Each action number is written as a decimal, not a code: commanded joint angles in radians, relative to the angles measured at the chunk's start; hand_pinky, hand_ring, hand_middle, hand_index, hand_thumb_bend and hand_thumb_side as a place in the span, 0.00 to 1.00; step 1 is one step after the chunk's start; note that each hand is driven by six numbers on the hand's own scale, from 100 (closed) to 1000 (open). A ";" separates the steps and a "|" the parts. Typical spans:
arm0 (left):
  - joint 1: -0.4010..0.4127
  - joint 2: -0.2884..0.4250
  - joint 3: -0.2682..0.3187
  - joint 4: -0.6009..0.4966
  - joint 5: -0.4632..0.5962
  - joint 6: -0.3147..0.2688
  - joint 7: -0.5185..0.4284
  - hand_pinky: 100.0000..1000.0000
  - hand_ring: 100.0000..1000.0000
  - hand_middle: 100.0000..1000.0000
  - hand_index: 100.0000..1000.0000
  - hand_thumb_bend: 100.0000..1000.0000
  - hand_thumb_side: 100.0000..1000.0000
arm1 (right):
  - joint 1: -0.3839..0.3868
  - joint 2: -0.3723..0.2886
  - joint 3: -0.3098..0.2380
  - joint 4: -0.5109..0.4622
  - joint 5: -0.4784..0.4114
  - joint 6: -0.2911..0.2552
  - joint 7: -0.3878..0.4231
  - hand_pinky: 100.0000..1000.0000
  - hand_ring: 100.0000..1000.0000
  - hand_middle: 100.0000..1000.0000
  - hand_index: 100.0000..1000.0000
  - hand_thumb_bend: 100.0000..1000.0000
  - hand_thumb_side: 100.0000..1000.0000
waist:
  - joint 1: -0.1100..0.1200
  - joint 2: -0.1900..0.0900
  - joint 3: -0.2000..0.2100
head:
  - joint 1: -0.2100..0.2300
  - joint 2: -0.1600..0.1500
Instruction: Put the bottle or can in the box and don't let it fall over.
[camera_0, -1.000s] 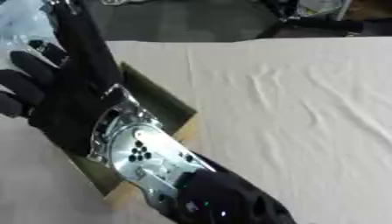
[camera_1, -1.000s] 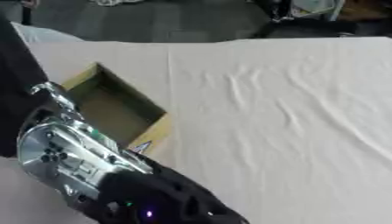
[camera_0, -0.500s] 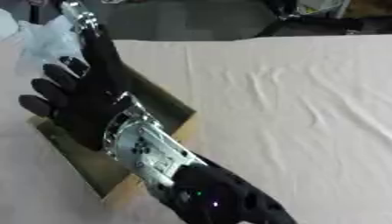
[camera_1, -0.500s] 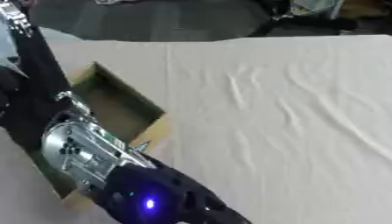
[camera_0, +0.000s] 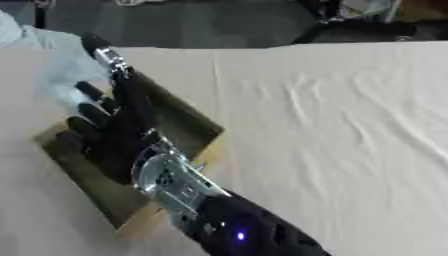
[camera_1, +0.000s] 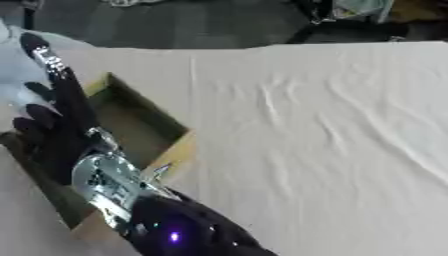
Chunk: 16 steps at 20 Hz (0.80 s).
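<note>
- Centrally, the right hand (camera_0: 109, 137) hangs over the box (camera_0: 188, 125), fingers spread, grasping a pale, translucent object; its forearm runs back toward the lower edge of the view.
- Box: an open cardboard tray lying askew on the cloth (camera_0: 332, 125); its near wall and right corner show bare, while the hand hides much of its floor.
- Bottle or can: none can be made out, neither in the box's visible part nor on the cloth right of the box; whether the hand holds one cannot be told.
- Beyond the box's far-left corner the held object shows as a pale, blurred shape (camera_0: 52, 70) against the extended fingertip; what it is cannot be told.
- Left hand: not in view.
- Judgement: if the hand holds the container, it should set it down upright in the box without sweeping sideways, so nothing is tipped; if not, the hand should clear the box before fetching one.
</note>
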<state>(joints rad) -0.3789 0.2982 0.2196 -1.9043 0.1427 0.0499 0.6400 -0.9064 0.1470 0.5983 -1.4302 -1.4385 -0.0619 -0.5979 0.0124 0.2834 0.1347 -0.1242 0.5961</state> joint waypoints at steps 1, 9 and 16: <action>-0.007 0.026 0.008 -0.018 0.000 0.001 0.001 0.73 0.79 0.72 0.89 0.12 0.85 | -0.003 0.014 0.003 0.011 -0.010 -0.008 0.012 0.00 0.00 0.00 0.87 0.38 0.37 | 0.004 -0.017 -0.003 | 0.007 -0.004; 0.007 0.041 0.014 -0.017 -0.005 0.003 0.003 0.73 0.79 0.72 0.89 0.12 0.85 | 0.033 -0.063 -0.020 -0.026 -0.004 -0.022 0.014 0.00 0.00 0.00 0.86 0.40 0.36 | -0.006 -0.030 -0.026 | 0.037 0.011; 0.024 0.054 0.019 -0.021 -0.012 0.003 0.006 0.73 0.79 0.72 0.89 0.12 0.84 | 0.055 -0.182 -0.058 -0.180 0.014 -0.012 -0.040 0.00 0.00 0.00 0.85 0.44 0.36 | -0.013 -0.045 -0.046 | 0.073 0.039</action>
<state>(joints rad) -0.3498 0.3189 0.2276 -1.9054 0.1352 0.0534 0.6437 -0.8413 -0.0122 0.5533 -1.5617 -1.4331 -0.0775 -0.6264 -0.0053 0.2626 0.0876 -0.0579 0.6289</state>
